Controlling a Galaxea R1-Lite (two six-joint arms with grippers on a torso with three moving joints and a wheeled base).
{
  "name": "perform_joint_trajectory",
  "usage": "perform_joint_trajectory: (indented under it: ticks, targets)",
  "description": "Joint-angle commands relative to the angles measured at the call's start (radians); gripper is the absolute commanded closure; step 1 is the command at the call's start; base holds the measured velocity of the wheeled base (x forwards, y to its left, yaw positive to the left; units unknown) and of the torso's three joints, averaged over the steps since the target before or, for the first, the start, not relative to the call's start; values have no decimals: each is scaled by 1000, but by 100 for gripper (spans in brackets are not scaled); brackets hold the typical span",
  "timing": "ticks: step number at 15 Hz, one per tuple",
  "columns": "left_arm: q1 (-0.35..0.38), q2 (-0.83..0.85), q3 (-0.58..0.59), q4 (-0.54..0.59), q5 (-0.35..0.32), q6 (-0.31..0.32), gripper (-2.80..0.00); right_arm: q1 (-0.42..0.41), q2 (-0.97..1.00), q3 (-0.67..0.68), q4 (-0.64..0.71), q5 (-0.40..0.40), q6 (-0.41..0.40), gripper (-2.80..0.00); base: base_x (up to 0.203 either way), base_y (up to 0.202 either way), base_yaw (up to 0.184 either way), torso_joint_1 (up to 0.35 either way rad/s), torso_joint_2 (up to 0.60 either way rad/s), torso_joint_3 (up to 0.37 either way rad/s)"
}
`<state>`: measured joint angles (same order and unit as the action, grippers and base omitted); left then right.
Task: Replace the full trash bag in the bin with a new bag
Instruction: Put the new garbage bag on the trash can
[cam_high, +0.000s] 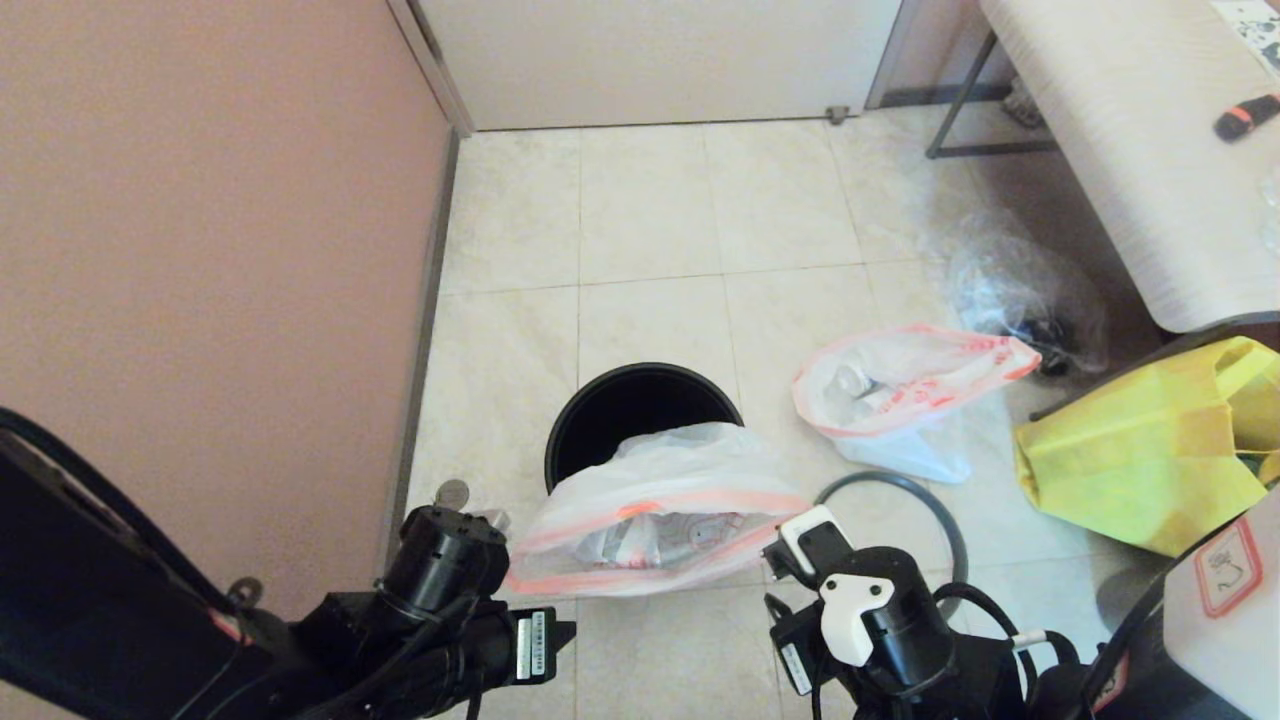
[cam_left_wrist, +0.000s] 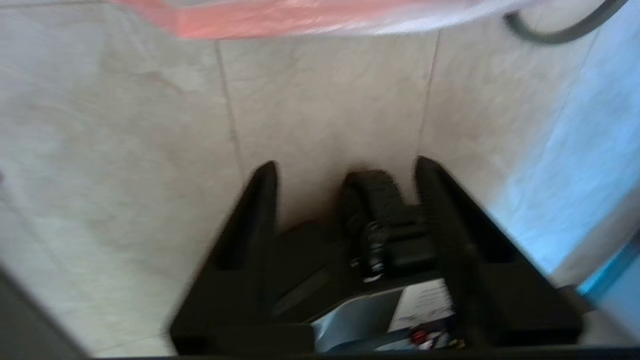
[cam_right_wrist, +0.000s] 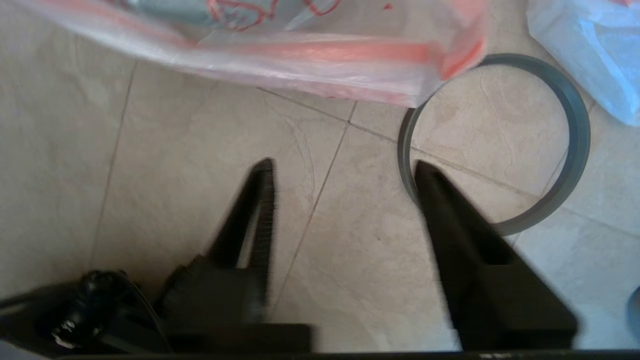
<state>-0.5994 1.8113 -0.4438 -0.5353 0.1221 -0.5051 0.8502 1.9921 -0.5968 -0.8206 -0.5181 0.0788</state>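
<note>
The black bin (cam_high: 640, 405) stands on the tiled floor. The new bag (cam_high: 655, 520), see-through white with a pink band, hangs over the bin's near rim onto the floor. Its pink band also shows in both wrist views (cam_left_wrist: 280, 20) (cam_right_wrist: 325, 55). The dark-grey rim ring (cam_high: 945, 525) (cam_right_wrist: 575, 150) lies on the floor right of it. The full trash bag (cam_high: 910, 385), white with red-orange print, lies farther right. My left gripper (cam_left_wrist: 345, 165) and right gripper (cam_right_wrist: 345, 165) both hang open over bare tile just short of the new bag, holding nothing. One right fingertip (cam_right_wrist: 425, 175) overlaps the ring.
A pink wall (cam_high: 200, 250) runs close along the left of the bin. A clear plastic bag (cam_high: 1020, 290), a yellow bag (cam_high: 1140, 450) and a table (cam_high: 1130, 150) crowd the right side. A white box (cam_high: 1230, 600) sits at the near right.
</note>
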Motion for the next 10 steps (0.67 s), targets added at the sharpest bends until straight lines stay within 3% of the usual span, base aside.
perform_joint_trajectory:
  ticks: [1, 5, 6, 7, 10]
  targets:
    - [-20, 46, -31, -4, 11, -35, 0, -5, -13, 0, -6, -4, 13, 0, 0, 0, 0, 0, 0, 0]
    - [-77, 181, -144, 0, 104, -214, 0, -45, -46, -8, -19, -6, 19, 0, 0, 0, 0, 0, 0, 0]
    - [-75, 173, -149, -1, 114, -217, 0, -61, -51, -8, -22, -4, 21, 0, 0, 0, 0, 0, 0, 0]
    - [-76, 175, -156, -6, 116, -217, -280, -68, -50, -8, -23, -2, 22, 0, 0, 0, 0, 0, 0, 0]
    - [-74, 179, -200, -16, 127, -217, -280, -69, -49, -11, -26, -2, 22, 0, 0, 0, 0, 0, 0, 0]
